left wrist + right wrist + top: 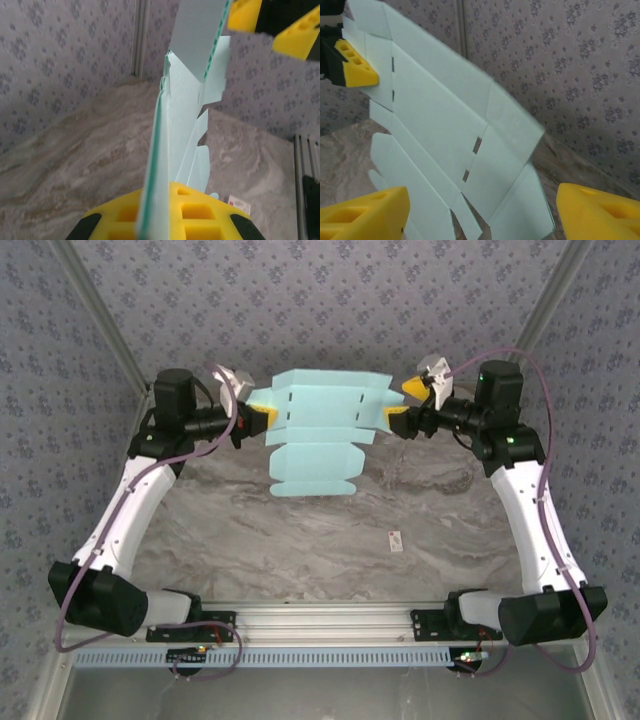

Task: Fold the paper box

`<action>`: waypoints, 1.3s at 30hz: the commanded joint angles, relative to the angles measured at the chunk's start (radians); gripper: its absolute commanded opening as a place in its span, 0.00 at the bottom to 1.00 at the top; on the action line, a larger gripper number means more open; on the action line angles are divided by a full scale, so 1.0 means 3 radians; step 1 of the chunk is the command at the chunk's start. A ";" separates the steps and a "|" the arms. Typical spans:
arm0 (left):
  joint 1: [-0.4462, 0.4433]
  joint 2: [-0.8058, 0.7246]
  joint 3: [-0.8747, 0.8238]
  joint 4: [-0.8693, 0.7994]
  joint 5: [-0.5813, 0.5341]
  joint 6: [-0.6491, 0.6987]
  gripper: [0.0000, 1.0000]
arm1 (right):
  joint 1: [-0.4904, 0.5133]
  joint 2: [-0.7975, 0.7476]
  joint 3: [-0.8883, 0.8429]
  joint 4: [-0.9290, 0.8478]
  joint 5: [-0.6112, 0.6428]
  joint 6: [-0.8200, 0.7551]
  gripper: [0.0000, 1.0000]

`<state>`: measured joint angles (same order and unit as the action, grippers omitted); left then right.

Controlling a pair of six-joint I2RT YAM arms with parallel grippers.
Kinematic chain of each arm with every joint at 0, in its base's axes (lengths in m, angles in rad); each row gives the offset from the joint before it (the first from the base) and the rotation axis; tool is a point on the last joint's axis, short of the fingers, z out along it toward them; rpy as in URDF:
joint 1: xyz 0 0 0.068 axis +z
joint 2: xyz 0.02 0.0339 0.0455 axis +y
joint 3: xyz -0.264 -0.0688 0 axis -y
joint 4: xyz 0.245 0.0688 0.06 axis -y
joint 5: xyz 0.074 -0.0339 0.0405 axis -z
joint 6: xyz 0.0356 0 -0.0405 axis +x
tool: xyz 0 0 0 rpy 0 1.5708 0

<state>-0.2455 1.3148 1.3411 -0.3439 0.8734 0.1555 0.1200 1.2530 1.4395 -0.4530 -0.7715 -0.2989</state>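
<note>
One paper box, two tools and one small white tag.

The paper box is a single flat die-cut sheet of thin, pale turquoise card. It is unfolded and held up in the air, with the marbled grey-brown surface below it. It has straight crease lines, four short slits in two pairs, a wide upper band of panels and a narrower lower panel with notched tabs along its bottom edge. In the left wrist view the sheet is seen edge-on, slightly bowed, with its flaps fanning out.

At the box's left end, the left tool is clenched on the card. Its yellow wedge-shaped fingers, moulded with square hollows, pinch the edge. At the box's right end, the right tool is released. Its two yellow fingers stand wide apart, with the sheet's end between them and a gap on both sides.

The tag lies flat on the surface, nearer the arm bases than the box and a little to its right.
</note>
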 commanded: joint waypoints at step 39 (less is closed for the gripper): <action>-0.0317 0.0178 0.0363 -0.0836 0.0221 0.0609 0.00 | 0.0955 0.0812 0.0805 -0.1072 0.0865 -0.1410 0.10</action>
<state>-0.3359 1.3689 1.4254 -0.6903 0.8608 0.3954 0.3782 1.5372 1.7386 -0.8688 -0.6838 -0.7673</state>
